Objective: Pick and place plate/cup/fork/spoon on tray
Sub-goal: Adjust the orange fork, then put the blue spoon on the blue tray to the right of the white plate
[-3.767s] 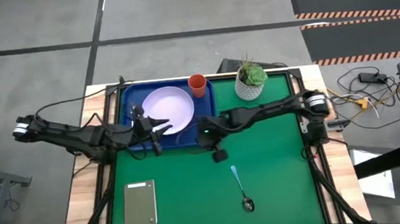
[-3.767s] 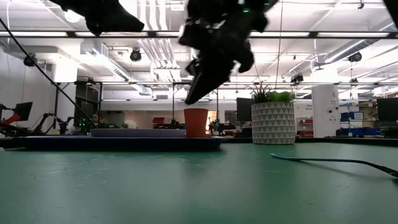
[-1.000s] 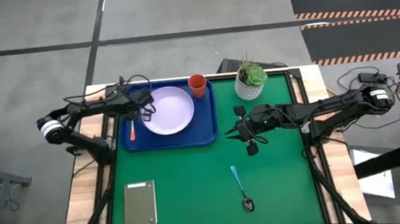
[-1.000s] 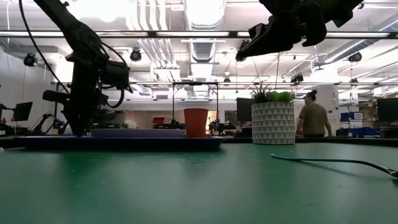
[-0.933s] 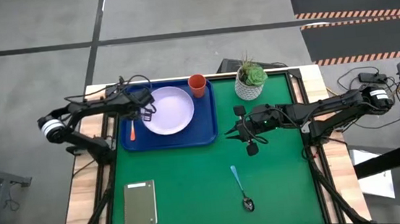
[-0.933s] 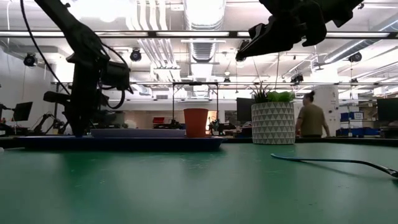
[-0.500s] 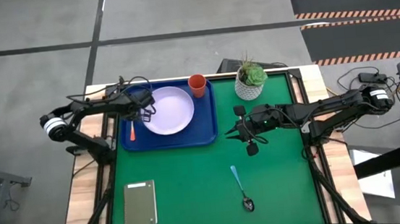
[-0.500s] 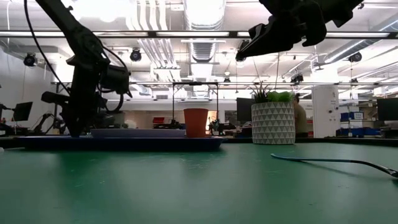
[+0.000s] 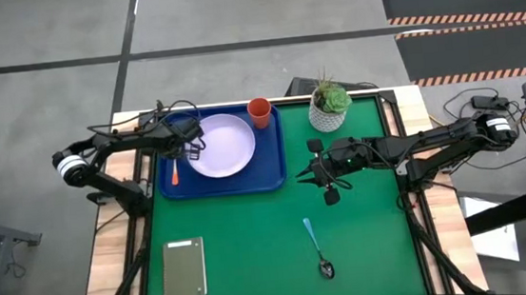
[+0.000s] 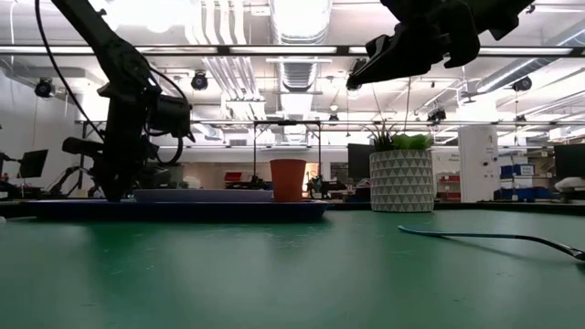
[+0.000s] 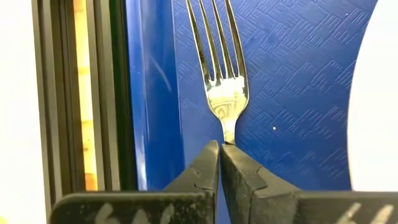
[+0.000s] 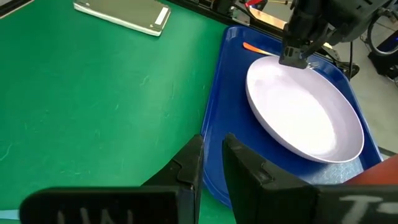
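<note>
The dark blue tray (image 9: 270, 171) holds the lavender plate (image 9: 222, 144) and the orange-red cup (image 9: 259, 111), which stands at its far right corner. The fork (image 9: 174, 172) lies on the tray floor left of the plate, its orange handle toward the near edge. My left gripper (image 9: 190, 154) stands low over it, shut and empty. The blue-handled spoon (image 9: 317, 248) lies on the green mat at the near right. My right gripper (image 9: 304, 174) hovers high, right of the tray, empty, its fingers a narrow gap apart (image 12: 211, 155). My left gripper's closed fingertips are over the fork's thin metal neck (image 11: 228, 132), just below the tines, with nothing between them. The fingers come from above, pointing down. The tines lie flat on the tray floor, and the handle is hidden behind the fingers in the left wrist view.
A white pot with a green plant (image 9: 330, 105) stands at the far edge, right of the tray. A grey-green slab (image 9: 184, 268) lies at the near left. Bare green mat lies between the slab and the spoon.
My left gripper has moved toward the table's left edge, come down low over the tray and shut. A person in the room beyond the table has walked out of sight.
</note>
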Controlling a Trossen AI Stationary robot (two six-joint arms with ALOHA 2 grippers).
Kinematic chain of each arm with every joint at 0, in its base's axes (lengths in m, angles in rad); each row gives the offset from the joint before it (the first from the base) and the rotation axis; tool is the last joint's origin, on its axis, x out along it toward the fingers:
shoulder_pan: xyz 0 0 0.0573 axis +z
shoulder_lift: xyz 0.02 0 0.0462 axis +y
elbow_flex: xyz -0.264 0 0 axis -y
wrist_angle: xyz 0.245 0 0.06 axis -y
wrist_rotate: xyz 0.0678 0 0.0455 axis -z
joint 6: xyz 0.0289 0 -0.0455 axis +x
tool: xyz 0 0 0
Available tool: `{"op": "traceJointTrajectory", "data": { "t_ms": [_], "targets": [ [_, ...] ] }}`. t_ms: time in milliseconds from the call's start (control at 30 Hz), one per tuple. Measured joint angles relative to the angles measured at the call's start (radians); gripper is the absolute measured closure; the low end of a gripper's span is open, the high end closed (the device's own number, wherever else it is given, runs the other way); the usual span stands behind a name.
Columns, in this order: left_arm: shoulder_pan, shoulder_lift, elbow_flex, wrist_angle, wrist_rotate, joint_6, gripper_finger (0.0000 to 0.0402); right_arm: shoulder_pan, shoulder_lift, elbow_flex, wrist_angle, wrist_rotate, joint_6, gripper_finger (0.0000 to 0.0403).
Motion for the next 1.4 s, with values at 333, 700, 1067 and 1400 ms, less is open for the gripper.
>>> {"op": "traceJointTrajectory", "data": {
  "t_ms": [333,700,1067,1400],
  "targets": [
    [-0.001,-0.023,-0.001,-0.004,0.021,0.009,0.0401,0.000,0.000,0.000,0.000,0.000,-0.001,0.0354],
    [-0.004,-0.147,0.008,-0.080,0.018,0.035,0.0401,0.000,0.000,0.000,-0.001,0.000,0.027,0.0354],
    [-0.206,-0.405,0.003,-0.109,0.021,-0.028,0.0401,0.059,-0.001,-0.041,0.011,0.000,0.191,0.0354],
    [-0.566,-0.487,0.001,0.080,-0.052,-0.078,0.0402,0.181,0.000,-0.081,0.009,0.050,0.376,0.0354]
  ]
}}
